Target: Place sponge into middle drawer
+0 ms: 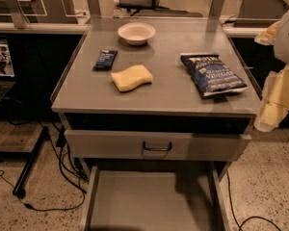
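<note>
Jaws hang beside table (pixel 166 97), near chip bag (pixel 213 74).

Sponge (pixel 131 77) is laid mid-table (pixel 173 97), with a packet (pixel 105 59) set just far-left of it, a bowl (pixel 136 33) farther back, a chip bag (pixel 212 74) right; the middle drawer (pixel 149 201) is extended nearest, below a drawer front (pixel 111 145); the gripper (pixel 272 105) is held off the table's near-right corner.

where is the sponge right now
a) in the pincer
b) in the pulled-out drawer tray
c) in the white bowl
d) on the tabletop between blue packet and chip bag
d: the sponge lies on the tabletop between the blue packet and chip bag; the pincer is beyond its right edge.
</note>
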Action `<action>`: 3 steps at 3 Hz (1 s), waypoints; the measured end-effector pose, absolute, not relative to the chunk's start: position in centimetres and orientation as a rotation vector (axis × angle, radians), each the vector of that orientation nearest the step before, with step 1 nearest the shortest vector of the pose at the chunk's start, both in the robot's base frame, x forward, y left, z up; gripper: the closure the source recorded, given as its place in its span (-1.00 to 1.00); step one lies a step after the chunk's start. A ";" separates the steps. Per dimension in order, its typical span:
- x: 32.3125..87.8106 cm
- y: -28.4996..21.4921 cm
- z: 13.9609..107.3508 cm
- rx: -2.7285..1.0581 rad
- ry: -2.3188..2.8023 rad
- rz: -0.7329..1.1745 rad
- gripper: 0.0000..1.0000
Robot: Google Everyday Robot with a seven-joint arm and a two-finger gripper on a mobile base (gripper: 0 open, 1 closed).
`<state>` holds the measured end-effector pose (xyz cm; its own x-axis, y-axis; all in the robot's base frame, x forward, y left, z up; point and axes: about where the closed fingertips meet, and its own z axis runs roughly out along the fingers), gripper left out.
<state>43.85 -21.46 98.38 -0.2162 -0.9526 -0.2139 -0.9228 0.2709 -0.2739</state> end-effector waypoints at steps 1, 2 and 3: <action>43.9 -21.5 98.4 -1.710 2.211 -0.124 -1.00; 44.4 -21.1 98.1 -1.705 2.199 -0.102 -1.00; 46.8 -19.2 96.3 -1.669 2.177 0.004 -1.00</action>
<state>46.79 -19.21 96.25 -0.2105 -0.9273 -0.3094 -0.9284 0.2888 -0.2340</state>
